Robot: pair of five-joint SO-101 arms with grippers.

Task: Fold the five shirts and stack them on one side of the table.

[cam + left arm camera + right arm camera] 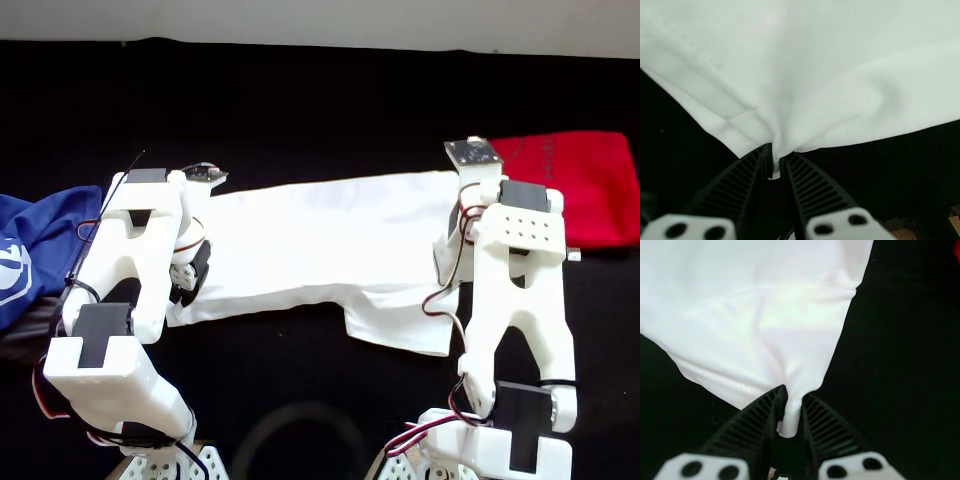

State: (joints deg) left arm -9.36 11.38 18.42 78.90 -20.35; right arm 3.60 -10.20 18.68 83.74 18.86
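A white shirt [330, 250] lies stretched across the middle of the black table, partly folded, with a sleeve hanging toward the front. My left gripper [775, 162] is shut on the shirt's left edge [790, 100], cloth bunched between its black ribbed fingers [747, 175]. My right gripper [790, 407] is shut on the shirt's right edge [765, 325]. In the high view the left arm [130, 270] stands at the shirt's left end and the right arm [510, 260] at its right end. A red shirt [580, 185] lies folded at the far right. A blue shirt [35, 250] lies crumpled at the left edge.
The table is covered in black cloth [300, 110], with open room behind the white shirt and in front of it between the arm bases [290, 430]. A pale wall strip [320, 20] runs along the far edge.
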